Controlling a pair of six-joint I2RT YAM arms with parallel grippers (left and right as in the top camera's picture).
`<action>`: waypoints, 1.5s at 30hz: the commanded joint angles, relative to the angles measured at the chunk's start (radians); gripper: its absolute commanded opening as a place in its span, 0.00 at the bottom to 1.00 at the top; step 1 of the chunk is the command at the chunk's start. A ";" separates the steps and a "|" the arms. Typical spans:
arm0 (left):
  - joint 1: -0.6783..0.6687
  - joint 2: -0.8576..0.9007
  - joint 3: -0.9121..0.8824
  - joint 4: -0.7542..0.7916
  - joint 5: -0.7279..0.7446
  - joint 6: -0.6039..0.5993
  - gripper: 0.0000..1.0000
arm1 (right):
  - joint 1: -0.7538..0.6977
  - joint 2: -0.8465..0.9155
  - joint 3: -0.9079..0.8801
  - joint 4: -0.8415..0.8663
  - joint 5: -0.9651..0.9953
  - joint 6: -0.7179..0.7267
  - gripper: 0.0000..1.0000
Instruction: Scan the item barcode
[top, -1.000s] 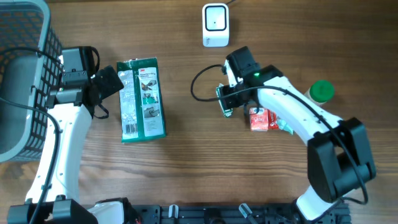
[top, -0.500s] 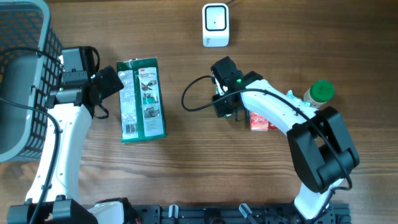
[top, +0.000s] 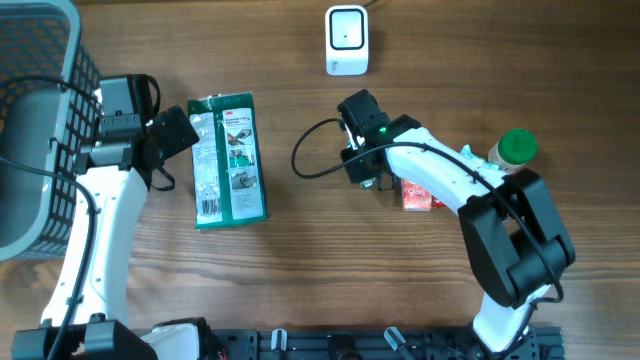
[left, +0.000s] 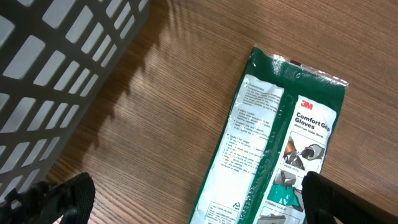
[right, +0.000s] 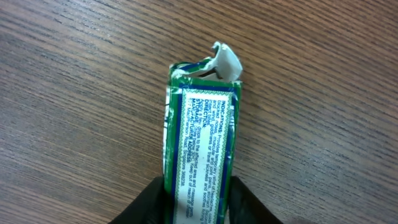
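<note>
Over the last second the right pincer has swung a little toward the table's middle and drawn its jaws in. They now stand narrow, with one black finger against each long side of the small green-and-blue cardboard carton with the white printed panel. We judge the grasp is just being made, so lifting can come next. The carton seems to lie flat on the wooden table, not yet raised. It runs straight out ahead of the pincer from between the fingers, its torn white flap at the far end. We see no barcode on the upturned face. The white box-shaped scanner stands well beyond the pincer. The left pincer gapes wide and holds nothing.
</note>
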 joint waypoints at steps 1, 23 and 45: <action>0.004 -0.006 0.003 0.002 0.002 -0.009 1.00 | -0.001 0.019 -0.010 0.002 0.019 -0.002 0.34; 0.004 -0.006 0.003 0.002 0.002 -0.009 1.00 | -0.001 0.020 -0.010 -0.013 0.019 -0.002 0.40; 0.004 -0.006 0.003 0.002 0.002 -0.010 1.00 | -0.019 -0.096 0.079 -0.080 -0.248 0.001 0.13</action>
